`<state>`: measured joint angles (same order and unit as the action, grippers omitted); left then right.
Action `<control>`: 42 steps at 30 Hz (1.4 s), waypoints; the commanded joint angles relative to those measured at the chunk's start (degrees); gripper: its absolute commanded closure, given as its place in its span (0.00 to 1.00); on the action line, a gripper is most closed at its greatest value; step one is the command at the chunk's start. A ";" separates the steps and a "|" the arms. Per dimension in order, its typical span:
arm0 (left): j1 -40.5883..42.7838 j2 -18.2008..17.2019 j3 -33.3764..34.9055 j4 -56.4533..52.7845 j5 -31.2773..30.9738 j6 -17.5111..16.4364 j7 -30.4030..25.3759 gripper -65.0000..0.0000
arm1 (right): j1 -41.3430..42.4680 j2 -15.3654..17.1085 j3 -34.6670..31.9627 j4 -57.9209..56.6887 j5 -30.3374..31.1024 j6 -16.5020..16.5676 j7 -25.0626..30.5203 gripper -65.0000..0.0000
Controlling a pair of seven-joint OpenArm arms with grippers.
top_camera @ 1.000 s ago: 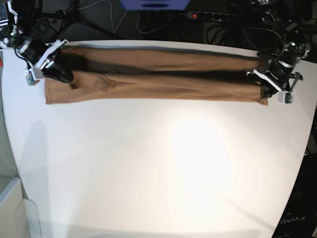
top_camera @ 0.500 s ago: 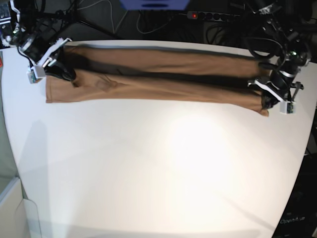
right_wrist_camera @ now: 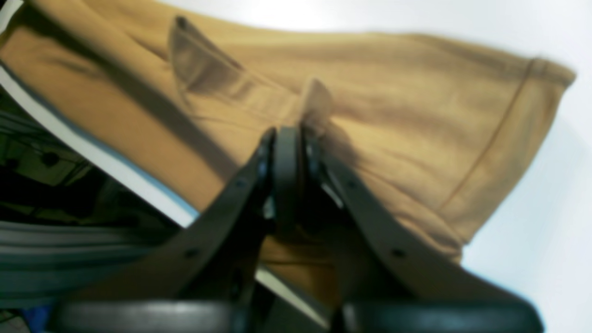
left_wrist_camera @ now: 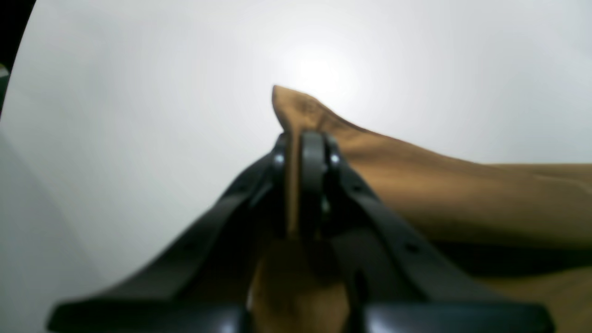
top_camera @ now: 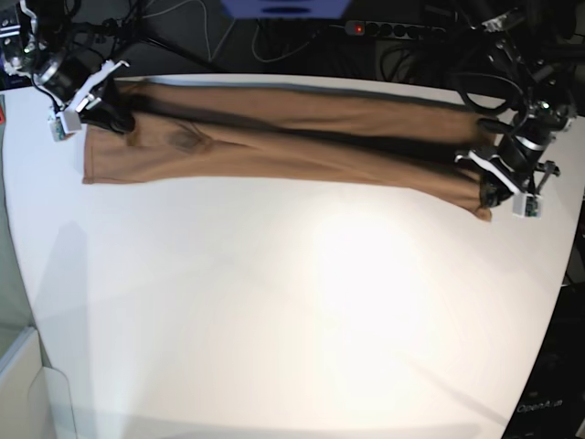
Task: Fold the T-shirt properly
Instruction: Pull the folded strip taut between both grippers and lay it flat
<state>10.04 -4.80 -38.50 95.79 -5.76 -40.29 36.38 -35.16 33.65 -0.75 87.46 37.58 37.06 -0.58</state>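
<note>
Stretching right across the far side of the white table (top_camera: 292,311), the T-shirt (top_camera: 302,137) hangs as one long tan band between the two arms. The left gripper (top_camera: 498,183) is clamped on one end; the wrist view shows a thin pinch of cloth squeezed between its closed fingers (left_wrist_camera: 313,152), with a pointed corner sticking up just beyond the tips and the rest of the shirt trailing off to one side. At the other end the right gripper (top_camera: 108,117) is clenched too, its fingertips (right_wrist_camera: 286,152) nipping a small peak of fabric, with a hemmed sleeve spreading out just past them and the table edge running underneath.

Now, how will this thing behave? It looks light and completely limp. It sags and creases wherever it is not pulled taut, and a dark fold line runs lengthwise down the band between the grippers. Nothing fragile here, nothing slippery, but it will not hold any shape by itself, so I'd judge both ends need to travel together or the fold will skew. The end by the left gripper already sits nearer us than the other.

The best holds are probably what they have: corners and hems, where layers stack thick. A pinch in the middle would merely bunch it up.
</note>
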 commanded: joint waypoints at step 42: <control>4.86 -0.87 -0.75 4.92 5.63 0.29 -2.14 0.96 | 1.97 -0.37 0.62 -1.00 0.79 0.35 1.24 1.00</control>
<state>15.38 -4.80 -38.89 99.20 0.25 -40.29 35.99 -33.19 32.25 -0.75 85.82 37.60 37.06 -0.60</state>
